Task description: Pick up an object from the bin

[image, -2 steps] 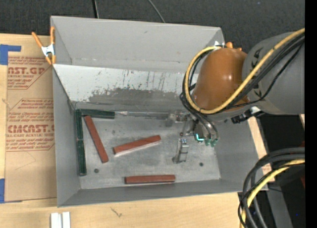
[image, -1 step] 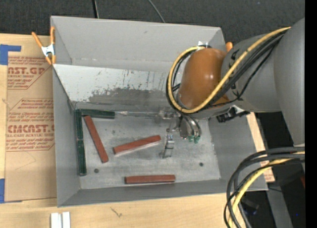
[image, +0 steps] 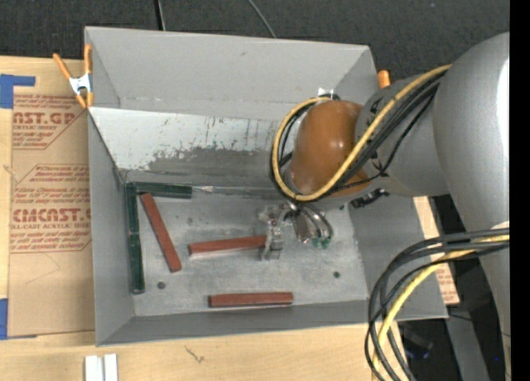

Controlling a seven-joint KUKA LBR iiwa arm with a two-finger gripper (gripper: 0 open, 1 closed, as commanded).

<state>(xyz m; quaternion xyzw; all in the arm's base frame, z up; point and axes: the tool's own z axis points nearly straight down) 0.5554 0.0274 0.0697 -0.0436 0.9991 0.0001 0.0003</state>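
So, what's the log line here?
gripper | at right end of flat red-brown bar | bar lying mid-floor of grey metal bin

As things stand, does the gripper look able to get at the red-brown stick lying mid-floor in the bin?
Probably yes. The gripper sits at the right end of the red-brown stick, which lies flat with nothing over it; the other sticks lie apart from it.

In the bin (image: 232, 65), a level stick (image: 228, 247) lay just left of the pincer (image: 276, 243), its end meeting it; a slanted stick (image: 160, 232) lay farther left, a third stick (image: 250, 299) in front.
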